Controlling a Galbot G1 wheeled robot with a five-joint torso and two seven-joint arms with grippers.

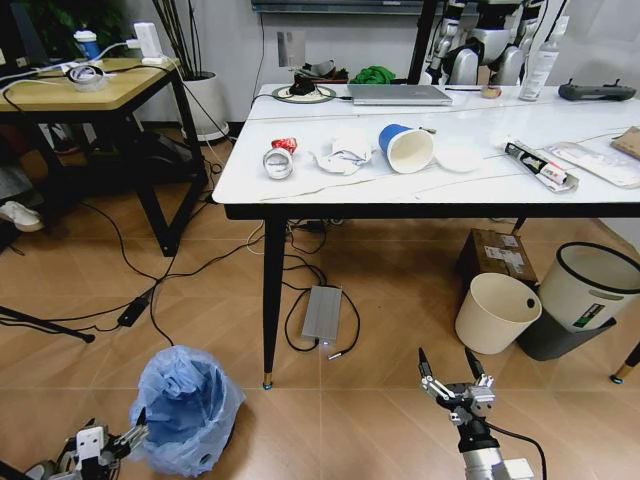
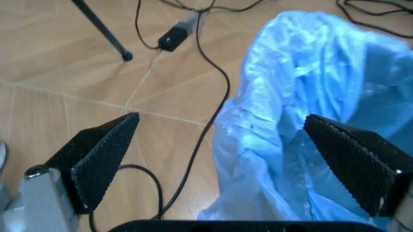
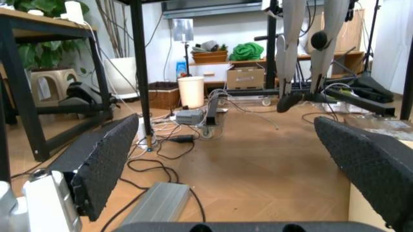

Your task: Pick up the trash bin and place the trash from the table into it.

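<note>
The trash bin (image 1: 185,405), lined with a crinkled light-blue bag, stands on the floor beside the table's front-left leg. My left gripper (image 1: 135,428) is low at its left side and open. In the left wrist view the left gripper (image 2: 221,117) has one finger over the floor and the other over the bag (image 2: 303,87), the bag's near edge lying between them. The right gripper (image 1: 452,375) hovers open over the floor to the right, holding nothing (image 3: 226,120). On the table (image 1: 300,190) lies the trash: a blue paper cup (image 1: 405,147), a crushed red can (image 1: 284,146), white wrappers (image 1: 343,153), clear packaging (image 1: 605,162).
A cream bin (image 1: 496,312), a white bin with a black rim (image 1: 590,285) and a cardboard box (image 1: 497,255) stand under the table's right side. A grey box (image 1: 322,312) and cables lie on the floor. A laptop (image 1: 398,94) rests at the table's back. A wooden desk (image 1: 90,90) stands left.
</note>
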